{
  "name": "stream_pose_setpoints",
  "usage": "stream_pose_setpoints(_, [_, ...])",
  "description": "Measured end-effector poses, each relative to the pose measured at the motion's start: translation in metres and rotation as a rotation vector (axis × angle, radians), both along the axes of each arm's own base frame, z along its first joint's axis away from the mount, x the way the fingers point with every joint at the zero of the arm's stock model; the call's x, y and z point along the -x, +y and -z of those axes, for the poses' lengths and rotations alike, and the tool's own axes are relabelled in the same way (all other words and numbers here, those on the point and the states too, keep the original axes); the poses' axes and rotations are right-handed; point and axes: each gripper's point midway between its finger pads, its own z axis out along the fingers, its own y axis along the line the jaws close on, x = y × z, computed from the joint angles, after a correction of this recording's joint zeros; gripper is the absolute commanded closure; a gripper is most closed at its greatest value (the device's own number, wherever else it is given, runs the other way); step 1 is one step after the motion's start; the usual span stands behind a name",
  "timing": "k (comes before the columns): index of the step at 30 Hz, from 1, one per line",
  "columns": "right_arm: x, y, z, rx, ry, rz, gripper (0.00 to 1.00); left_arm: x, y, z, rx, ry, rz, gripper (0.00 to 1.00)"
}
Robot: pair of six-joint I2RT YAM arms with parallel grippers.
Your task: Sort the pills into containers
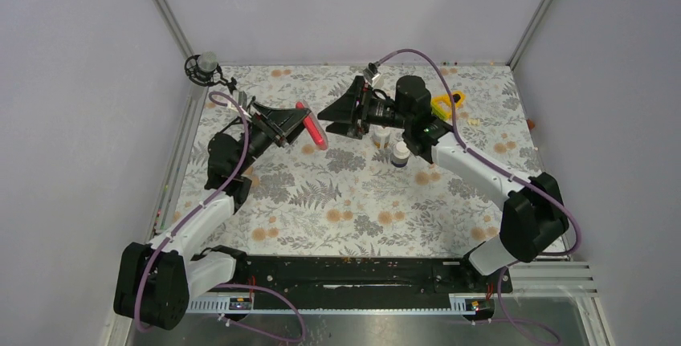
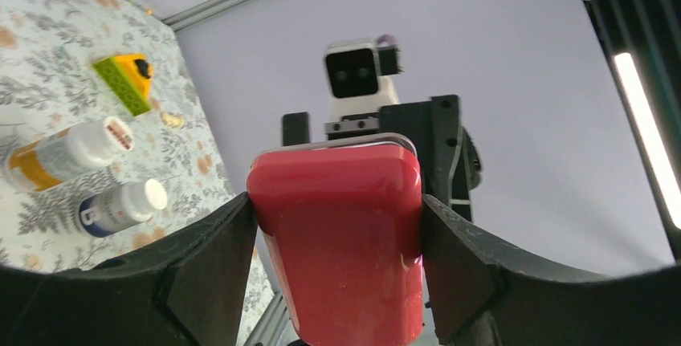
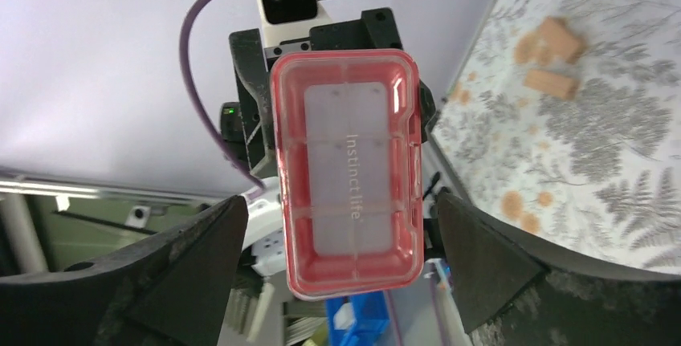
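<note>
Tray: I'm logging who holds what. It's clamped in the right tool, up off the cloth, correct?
No: the tray is clamped in the left tool, up off the cloth. The left wrist view shows its fingers pressing both sides; the right tool is open.

- Pale lilac-grey walls (image 1: pixel 345 9) close the space in at the back and on both sides.
- A slanted aluminium post (image 1: pixel 165 9) marks the back left corner, and a second post (image 1: pixel 544 10) marks the back right.
- The desk is covered by a cloth (image 1: pixel 353 201) printed with grey ferns and orange flowers.
- A black rail (image 1: pixel 361 270) runs along the desk's near edge.
- A ribbed metal plate (image 1: pixel 554 278) lies beside the rail's right end.
- In the left wrist view, a long bright light strip (image 2: pixel 646 133) glows against a dark surface.
</note>
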Motion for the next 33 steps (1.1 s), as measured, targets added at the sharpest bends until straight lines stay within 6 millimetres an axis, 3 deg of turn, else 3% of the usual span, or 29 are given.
stream_pose_setpoints(8, [-0.003,-0.011,0.006,0.15,-0.122,0.043,0.01,-0.004,-0.001,0.019,-0.06,0.053,-0.011,1.0])
stream_pose_setpoints(16, [0.004,-0.01,0.015,0.316,-0.224,0.039,0.08,-0.006,-0.001,0.02,-0.082,0.056,-0.015,1.0])
stream_pose_setpoints(20, [0.009,-0.008,0.011,0.367,-0.276,0.031,0.16,-0.006,-0.001,0.02,-0.087,0.051,-0.014,1.0])
stream_pose_setpoints(27, [0.006,-0.012,0.018,0.444,-0.283,0.051,0.45,-0.005,-0.002,0.021,-0.095,0.05,-0.007,1.0])
stream_pose_setpoints(33, [0.001,-0.013,0.018,0.475,-0.266,0.066,0.55,-0.007,-0.002,0.027,-0.108,0.059,-0.01,1.0])
